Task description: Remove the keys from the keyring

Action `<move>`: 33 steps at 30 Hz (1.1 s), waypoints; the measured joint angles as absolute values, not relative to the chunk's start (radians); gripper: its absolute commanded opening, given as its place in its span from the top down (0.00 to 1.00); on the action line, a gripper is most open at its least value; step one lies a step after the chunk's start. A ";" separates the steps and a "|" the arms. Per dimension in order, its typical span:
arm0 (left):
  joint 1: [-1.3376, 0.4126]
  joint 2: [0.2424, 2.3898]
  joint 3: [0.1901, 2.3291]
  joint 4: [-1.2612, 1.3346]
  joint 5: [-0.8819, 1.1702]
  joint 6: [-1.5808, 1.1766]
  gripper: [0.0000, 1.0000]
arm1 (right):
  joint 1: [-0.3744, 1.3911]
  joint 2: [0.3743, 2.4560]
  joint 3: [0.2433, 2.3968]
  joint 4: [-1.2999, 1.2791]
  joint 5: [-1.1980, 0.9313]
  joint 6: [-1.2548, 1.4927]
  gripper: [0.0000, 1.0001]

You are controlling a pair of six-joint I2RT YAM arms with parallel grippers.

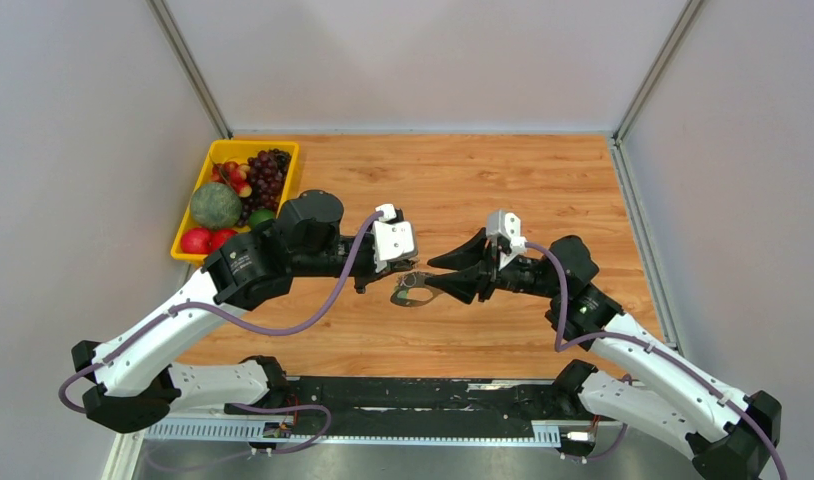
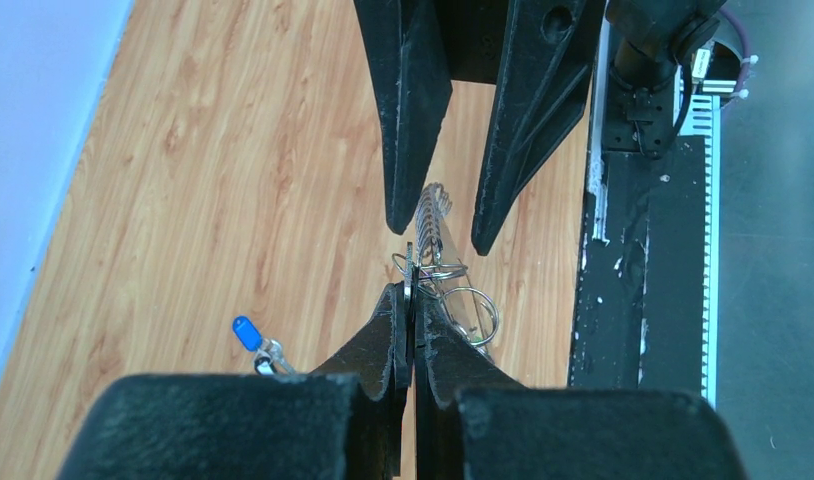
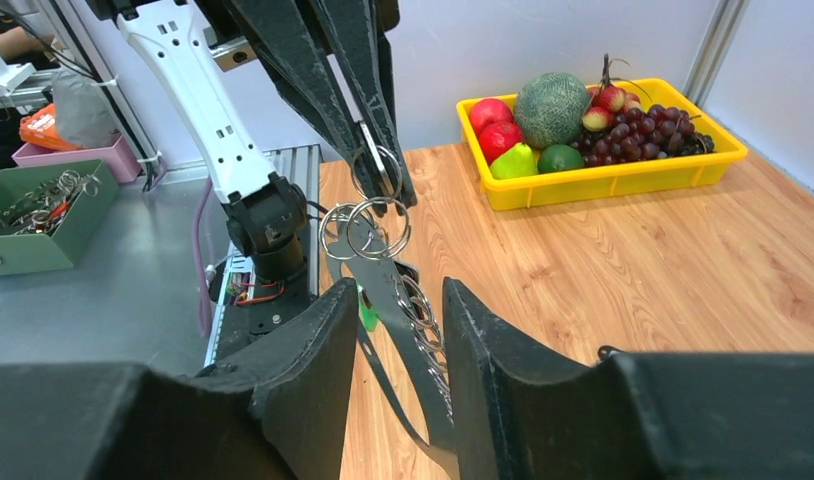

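Keyring (image 2: 433, 210) hangs in the air over the middle of the bench (image 2: 183, 200), strung between the two hands and well clear of the wood. Left hand (image 2: 411, 296) is fully closed, its tips pinching one of the split rings edge-on. From the right wrist view, two more rings dangle just below that pinch, and the chain, a dark strap and the small green tag (image 3: 367, 316) trail down from them. Right hand (image 3: 401, 290) is partly open; its fingers straddle the chain and strap, and daylight shows on both sides in the left wrist view, so it has hold of nothing. Blue key (image 2: 246, 332) lies on the bench off to the side, apart from the ring, with a small pale piece touching it. Whether any black-and-white keys hang on the rings I cannot tell; the fingers hide too much. Judgement: one key looks off, and the step in hand is taking a second grip so the next can be worked round the ring. To do it well, close the right hand on the chain close under the rings rather than far down, where slack would let it swing. Keep the left pinch firm and motionless, then pull gently along the ring's own plane. A sideways tug would likely twist the ring out of the left tips.
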State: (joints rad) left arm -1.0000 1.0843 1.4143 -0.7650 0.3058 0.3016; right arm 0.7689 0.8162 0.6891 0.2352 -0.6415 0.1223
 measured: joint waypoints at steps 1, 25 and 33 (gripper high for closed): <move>-1.000 1.084 1.414 -0.765 0.306 0.302 1.00 | 0.769 0.816 0.690 0.241 -0.648 0.123 0.62; -1.002 1.090 1.414 -0.765 0.312 0.300 1.00 | 0.774 0.904 0.762 0.287 -0.745 0.142 0.72; -1.007 1.094 1.414 -0.772 0.286 0.300 1.00 | 0.791 0.928 0.762 0.311 -0.750 0.167 0.74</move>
State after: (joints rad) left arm -1.0069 1.0939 1.4143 -0.7715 0.2863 0.3004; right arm 0.7910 0.9279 0.7620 0.3111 -0.7498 0.1673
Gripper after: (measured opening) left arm 0.017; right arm 0.273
